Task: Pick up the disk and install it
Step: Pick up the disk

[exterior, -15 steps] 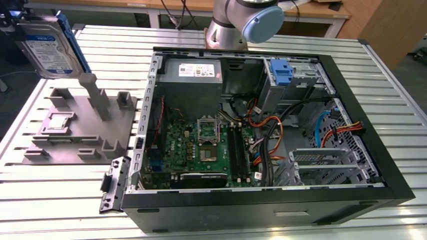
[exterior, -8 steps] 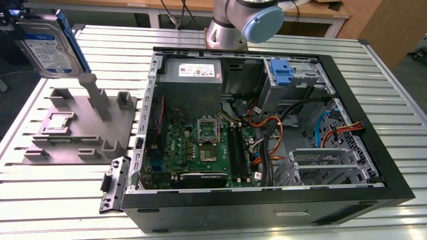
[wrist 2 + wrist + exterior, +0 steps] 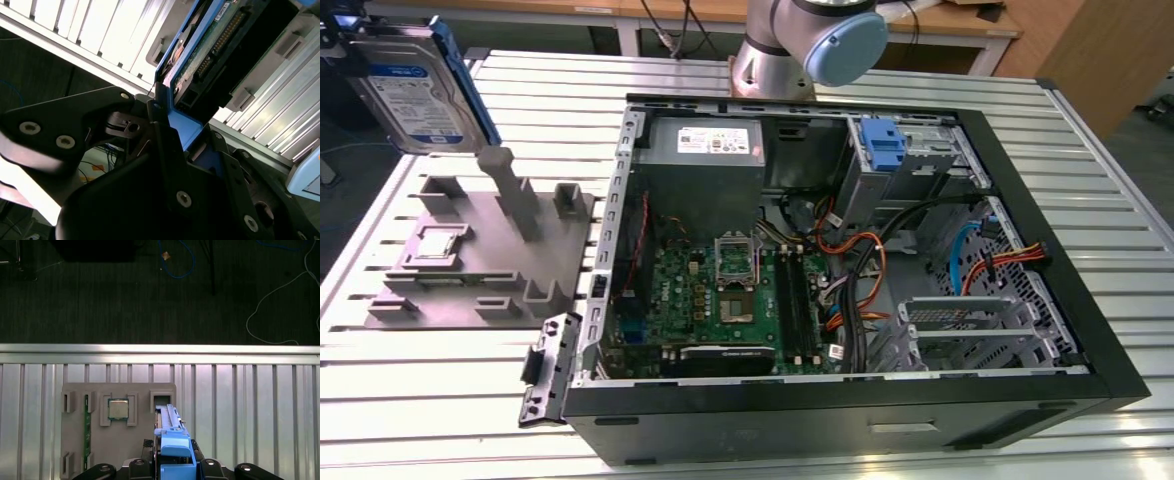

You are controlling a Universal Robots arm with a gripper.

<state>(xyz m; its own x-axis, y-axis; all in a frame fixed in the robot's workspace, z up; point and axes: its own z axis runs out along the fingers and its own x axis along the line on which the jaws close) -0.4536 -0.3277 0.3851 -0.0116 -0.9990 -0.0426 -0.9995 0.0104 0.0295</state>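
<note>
Where your three cameras look from
Your exterior view stands high and off the arm, looking down at a slant across the slatted table [image 3: 427, 400], with the open computer case [image 3: 854, 405] near and central, the arm's base [image 3: 781, 55] at the far edge and the grey stand [image 3: 480, 260] on the exterior view's left. Your first wrist view faces straight down from well above that stand, taking in the table's edge and the dark floor [image 3: 150, 290] beyond. Your second wrist view sits tight against the gripper [image 3: 161, 107], looking along it at the disk [image 3: 215, 45]. All three share the disk and the table slats; the stand is common to the exterior and first wrist views
</note>
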